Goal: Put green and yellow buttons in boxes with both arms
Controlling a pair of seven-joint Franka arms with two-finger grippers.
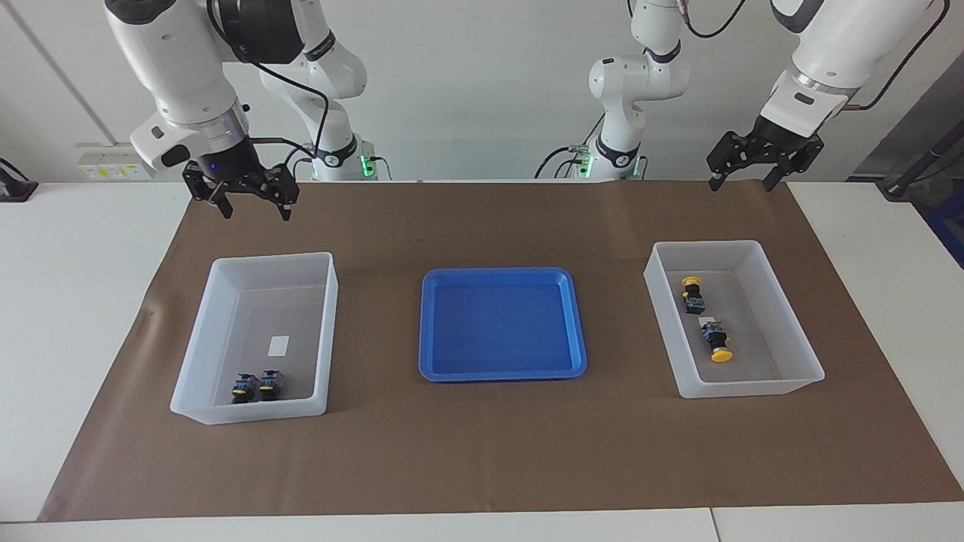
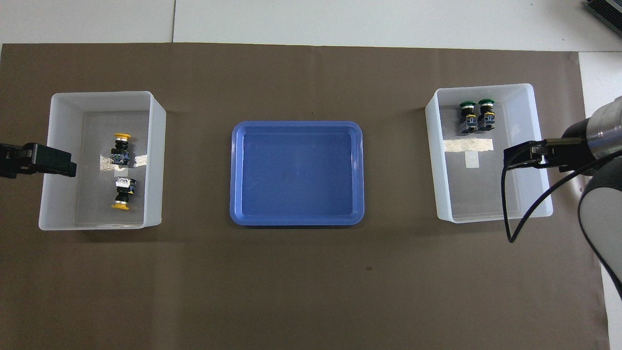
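Yellow buttons lie end-to-end, caps pointing apart.

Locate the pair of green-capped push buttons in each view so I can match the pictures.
Facing view: pair of green-capped push buttons at lower left, in the translucent white bin, caps hidden.
Overhead view: the pair at upper right, same bin.
Shared landmark: shallow blue plastic tray, mid-table.
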